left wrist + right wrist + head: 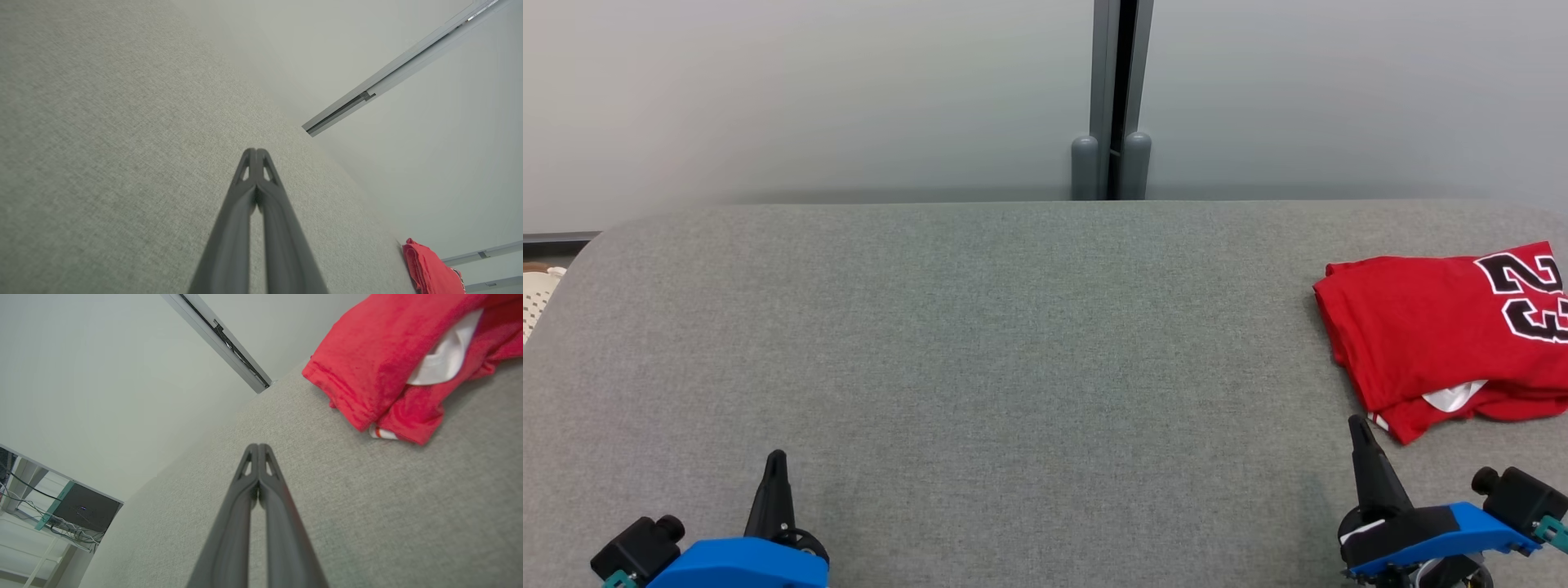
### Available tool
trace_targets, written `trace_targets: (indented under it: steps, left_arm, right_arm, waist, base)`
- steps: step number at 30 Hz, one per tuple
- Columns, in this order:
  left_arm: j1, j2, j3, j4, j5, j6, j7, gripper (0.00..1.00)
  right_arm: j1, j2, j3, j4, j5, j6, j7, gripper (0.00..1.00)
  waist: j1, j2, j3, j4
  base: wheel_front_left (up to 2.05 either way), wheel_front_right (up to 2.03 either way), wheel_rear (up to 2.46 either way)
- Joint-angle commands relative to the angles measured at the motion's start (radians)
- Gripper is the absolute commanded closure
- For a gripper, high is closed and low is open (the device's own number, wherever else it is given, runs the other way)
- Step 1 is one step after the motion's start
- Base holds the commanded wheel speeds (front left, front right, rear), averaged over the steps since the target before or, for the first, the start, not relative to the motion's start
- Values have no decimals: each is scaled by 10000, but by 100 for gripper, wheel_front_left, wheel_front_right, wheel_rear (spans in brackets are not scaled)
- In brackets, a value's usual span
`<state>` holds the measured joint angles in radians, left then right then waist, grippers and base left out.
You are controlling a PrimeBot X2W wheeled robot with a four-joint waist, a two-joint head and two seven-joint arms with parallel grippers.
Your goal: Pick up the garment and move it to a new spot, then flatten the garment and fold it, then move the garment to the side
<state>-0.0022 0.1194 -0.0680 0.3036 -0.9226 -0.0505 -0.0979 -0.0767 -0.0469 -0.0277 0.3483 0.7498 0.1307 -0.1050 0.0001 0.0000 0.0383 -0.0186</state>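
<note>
The garment [1437, 335] is a red jersey with black-and-white numerals and a white inner patch, lying folded at the right edge of the grey fabric table [1013, 343]. It also shows as a red bundle [433, 271] at the lower right of the left wrist view, and large at the upper right of the right wrist view [388, 355]. My right gripper [1357, 425] is shut and empty, its tip just in front of the jersey's near-left corner, not touching it. At the lower left, my left gripper [776, 457] is shut and empty, far from the jersey. Both wrist views show tips pressed together [256, 152] [258, 446].
A pale wall with a dark vertical post [1112, 98] stands behind the table. A white perforated object [535, 298] sits off the table's left edge. A desk with a dark box and cables [81, 508] appears beyond the table in the right wrist view.
</note>
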Motion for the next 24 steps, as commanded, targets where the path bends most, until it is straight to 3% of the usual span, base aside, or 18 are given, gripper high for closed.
trace_targets:
  steps: [1,24]
  left_arm:
    - [-258,4,129,-169,-204,-41,45,100]
    - [-565,-224,718,-327,-2459,-312,752,100]
  right_arm:
    - [-197,-29,-49,-175,272,0,57,100]
    - [-279,-37,-331,-486,3089,1,781,100]
  waist:
    - [0,0,-2,1]
    - [0,0,-91,48]
  base:
    - [0,0,0]
    - [0,0,0]
